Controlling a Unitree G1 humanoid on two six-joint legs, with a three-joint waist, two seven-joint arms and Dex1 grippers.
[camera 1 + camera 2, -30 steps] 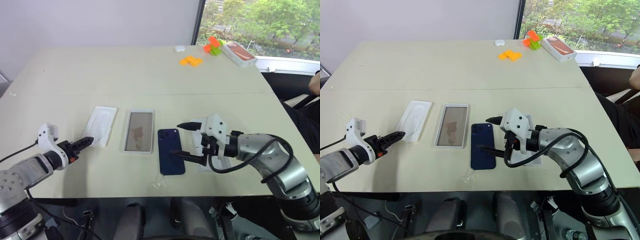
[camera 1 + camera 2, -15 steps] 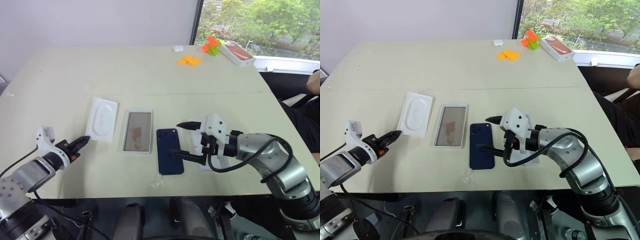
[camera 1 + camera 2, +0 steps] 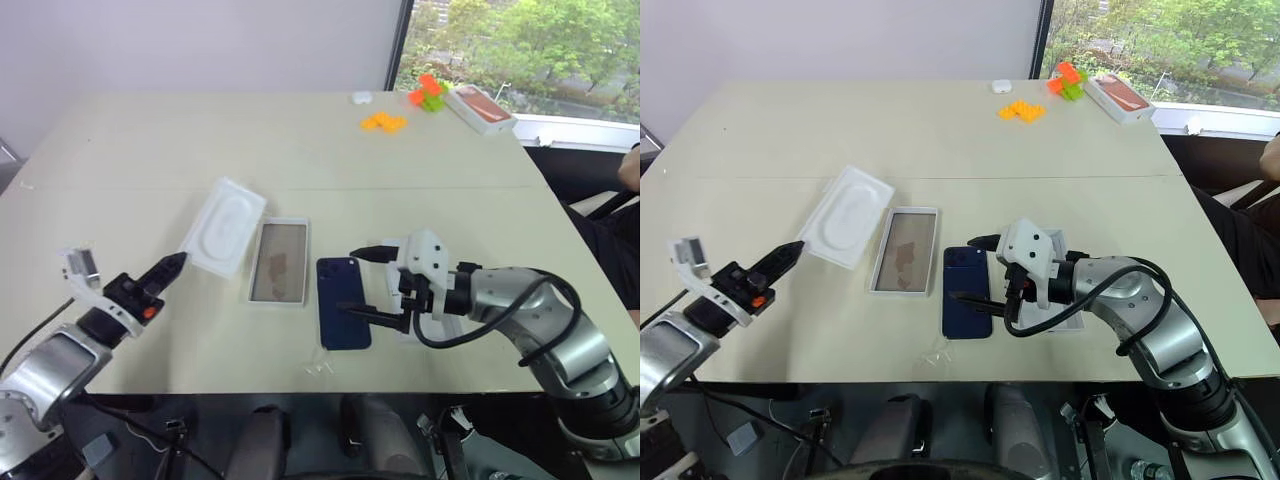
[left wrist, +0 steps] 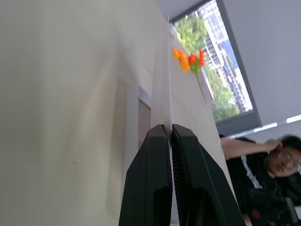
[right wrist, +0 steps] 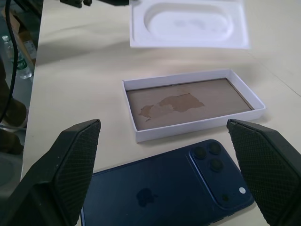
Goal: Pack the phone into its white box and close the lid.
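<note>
The left gripper [image 3: 172, 264] is clamped on the edge of a thin white insert [image 3: 226, 226], holding it tilted off the table [image 3: 130, 160]. Next lies the white box [image 3: 278, 262], open, then the phone [image 3: 342, 302] flat just beside it. The right gripper [image 3: 357, 281] hovers above the phone with fingers spread. Orange blocks [image 3: 382, 122] sit far back.

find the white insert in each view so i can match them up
Left eye: insert, left of the box.
Right eye, left of the box.
Left wrist: thin white edge rising from the left tool.
Right wrist, beyond the box.
Shared landmark: the box's tan inside.
</note>
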